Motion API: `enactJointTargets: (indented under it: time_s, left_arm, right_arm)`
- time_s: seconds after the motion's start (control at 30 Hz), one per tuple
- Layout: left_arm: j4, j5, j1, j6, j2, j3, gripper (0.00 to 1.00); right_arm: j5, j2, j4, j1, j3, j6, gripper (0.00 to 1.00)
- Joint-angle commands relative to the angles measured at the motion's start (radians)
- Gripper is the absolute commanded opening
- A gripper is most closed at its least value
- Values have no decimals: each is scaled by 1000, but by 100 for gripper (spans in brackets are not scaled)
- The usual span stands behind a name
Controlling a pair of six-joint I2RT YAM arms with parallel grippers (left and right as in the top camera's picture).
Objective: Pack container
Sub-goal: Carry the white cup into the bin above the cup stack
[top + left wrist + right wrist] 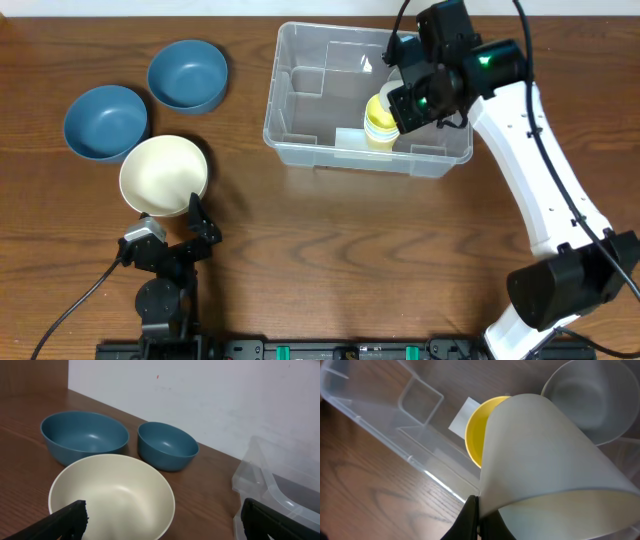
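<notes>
Over the right part of the container, which stands on the table at its far side, hangs the right gripper. Its fingers are pinching the rim of a pale cup, which is tilted above a yellow cup inside the container, near a grey bowl. The left gripper is well apart from the container, at the near left. Its fingers are spread wide just beside a cream bowl, with a blue bowl and a second blue bowl behind it.
</notes>
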Motion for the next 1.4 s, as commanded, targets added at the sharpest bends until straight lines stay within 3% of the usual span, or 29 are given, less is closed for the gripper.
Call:
enactJointTargets:
  time_s: [0.0,0.23,0.3,0.33,0.4,0.43,0.5,0.53,0.97,1.2,1.37]
  left_arm:
    - [-33,-12,5,9,-6,-23,98]
    - [-33,-11,5,9,-6,-23,98]
    - [-33,-12,5,9,-6,-23,98]
    - [-33,-12,5,9,-6,-23,98]
    - [-33,-12,5,9,-6,-23,98]
    - [-33,-12,5,9,-6,-23,98]
    - [-33,-12,5,9,-6,-23,98]
    - [-33,-12,5,9,-6,-23,98]
    - [-33,-12,5,9,-6,-23,98]
    - [-33,-12,5,9,-6,-23,98]
    - [-33,-12,5,9,-6,-23,98]
  right_arm:
    - [9,19,16,8,-10,12,1]
    - [9,73,66,15,-11,8,1]
    - [9,87,72,20,-11,8,8]
    - [9,89,74,22,-11,8,14]
    - [8,90,79,28,-10,8,50]
    - [8,90,82,31,-10,8,73]
    - [-3,90,84,38,-3,8,94]
    - [-11,90,85,42,0,8,99]
    - [-21,85,14,81,124,20,99]
    - [-21,73,-108,43,288,39,99]
    - [0,76,-140,-6,286,75,99]
